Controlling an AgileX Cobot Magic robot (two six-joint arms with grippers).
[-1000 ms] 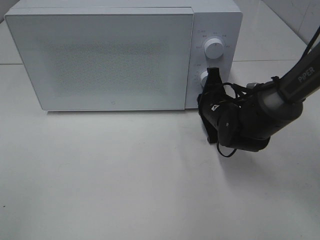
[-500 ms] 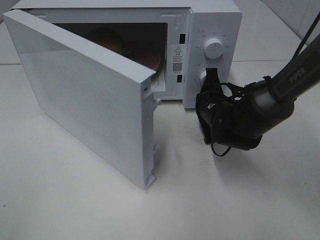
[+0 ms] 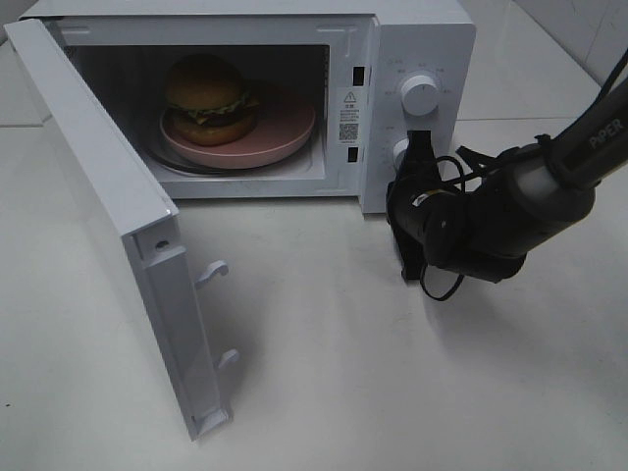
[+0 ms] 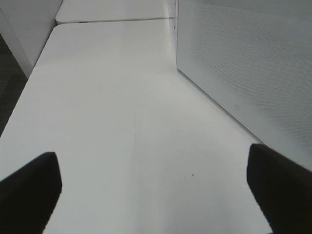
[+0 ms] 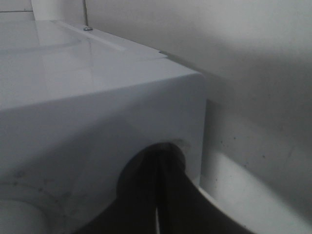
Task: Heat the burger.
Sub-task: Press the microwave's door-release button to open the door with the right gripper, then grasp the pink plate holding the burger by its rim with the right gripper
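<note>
The right gripper [image 3: 416,145] has its two black fingers [image 5: 139,195] pressed together, with only a hairline slit between them. Their tips are against the smooth white control panel, in a round shadowed patch just beside the lower knob [image 3: 400,150], and nothing is held between them. Behind them, right of centre in the high view, the matte black wrist and arm [image 3: 530,196] bulge outward, with a thin black cable [image 3: 439,290] looping underneath.

The left gripper [image 4: 156,190] has blunt dark fingertips [image 4: 29,190] set wide apart over the bare white table [image 3: 392,373], touching and holding nothing. The finely dotted outer face of the microwave door [image 3: 108,226] runs alongside it.

The microwave [image 3: 422,39] is a boxy white unit across the top of the high view, with a round white upper knob [image 3: 420,95]. Its flat door stands swung wide toward the lower left, with two hooked latches on its edge.

The burger [image 3: 208,98] sits inside the dim cavity at upper left. It has a glossy, domed brown bun, frilled green lettuce and a dark patty. It rests on the left part of a round, smooth pink plate [image 3: 285,132].
</note>
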